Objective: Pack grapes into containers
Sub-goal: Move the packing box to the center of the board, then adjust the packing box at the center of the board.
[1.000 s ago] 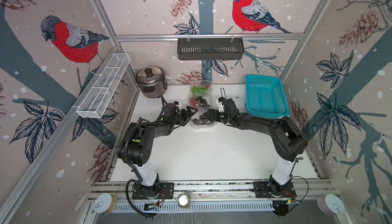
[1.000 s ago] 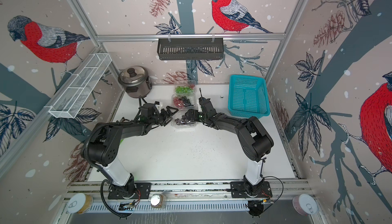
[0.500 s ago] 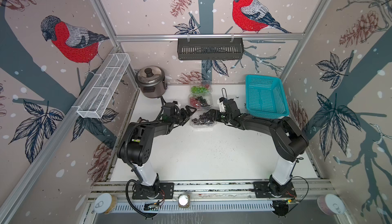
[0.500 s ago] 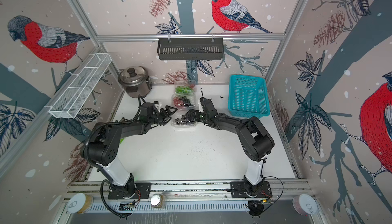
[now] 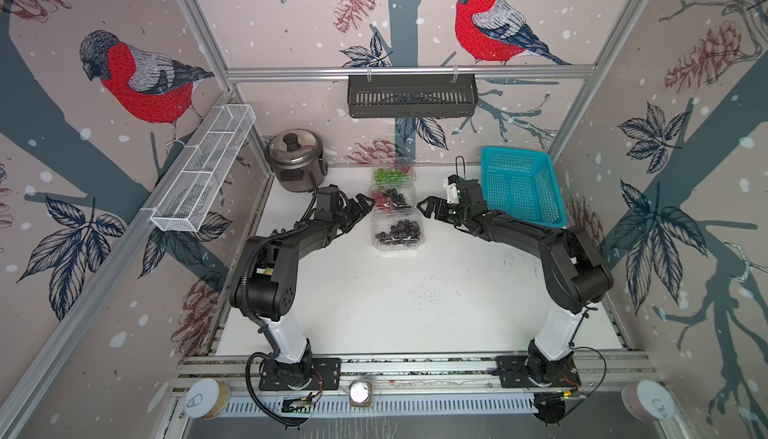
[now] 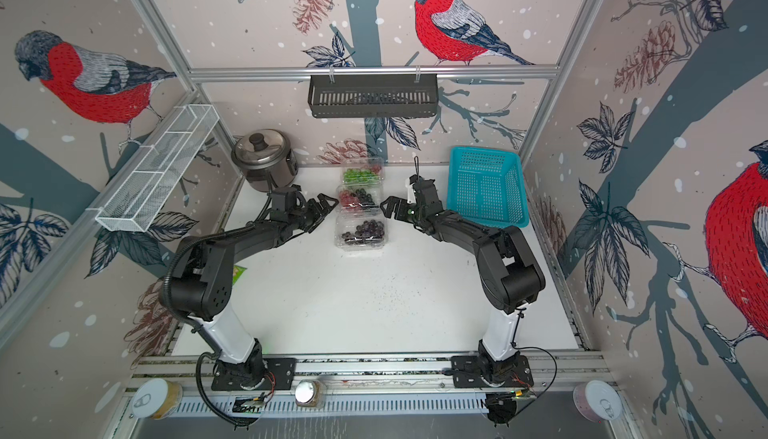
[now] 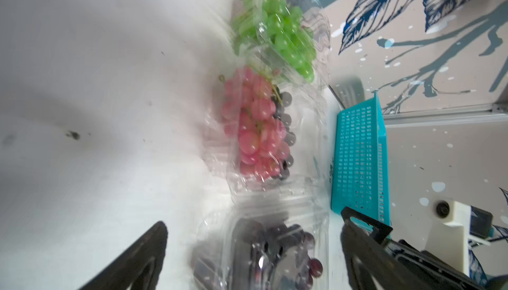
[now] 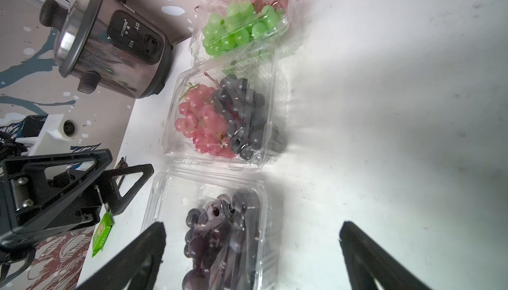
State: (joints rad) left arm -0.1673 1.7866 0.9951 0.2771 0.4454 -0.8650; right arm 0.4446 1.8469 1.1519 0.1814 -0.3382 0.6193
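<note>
Now | left gripper (image 5: 359, 211), right gripper (image 5: 424, 209) | backed off containers (image 5: 397, 249)

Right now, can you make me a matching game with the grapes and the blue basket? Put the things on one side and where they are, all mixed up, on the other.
Things:
1. green grapes
2. red grapes
3. dark purple grapes
4. basket

Places or states (near and far as in the top views):
A. in the nearest container
B. holds no grapes
C. in the farthest container
D. in the middle container, beside black grapes

Pairs: 1-C, 2-D, 3-A, 4-B.
</note>
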